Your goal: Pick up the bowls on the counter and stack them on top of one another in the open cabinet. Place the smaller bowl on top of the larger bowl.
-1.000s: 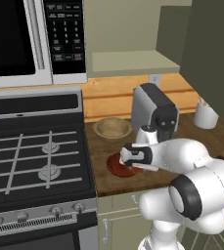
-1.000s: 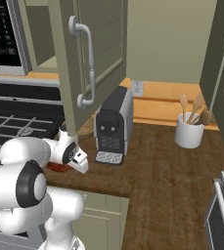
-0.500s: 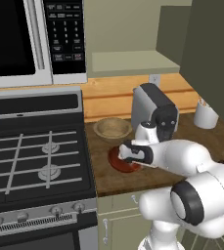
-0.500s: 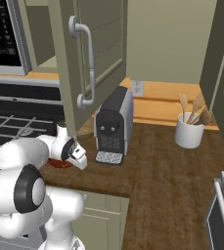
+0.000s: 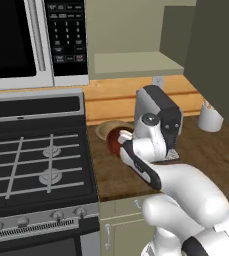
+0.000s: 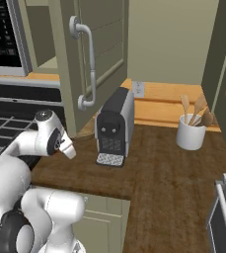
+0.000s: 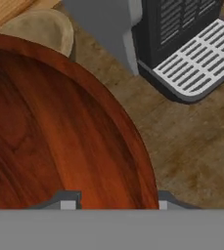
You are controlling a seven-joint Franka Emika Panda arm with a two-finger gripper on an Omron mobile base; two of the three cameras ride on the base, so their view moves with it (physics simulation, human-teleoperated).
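Note:
The smaller bowl (image 5: 113, 144), glossy reddish-brown, hangs just above the counter (image 5: 206, 150) with my gripper (image 5: 122, 145) shut on its rim. In the hand view the smaller bowl (image 7: 59, 127) takes up the left side, and its rim runs between the two tips of the gripper (image 7: 114, 201). The larger bowl (image 5: 105, 130) of tan wood rests on the counter against the backsplash, just behind the held bowl; the hand view shows the larger bowl (image 7: 42, 27) at top left. The open cabinet (image 5: 136, 62) has a bare shelf above the counter.
A black and grey coffee machine (image 5: 158, 117) stands right beside the gripper. The gas stove (image 5: 31, 160) lies to the left under the microwave (image 5: 31, 40). A white utensil holder (image 6: 191, 133) sits at the back right. The cabinet door (image 6: 92, 59) swings out over the counter.
The gripper has risen with the reddish-brown bowl, which came up off the counter and moved back toward the tan bowl. The tan bowl stayed put.

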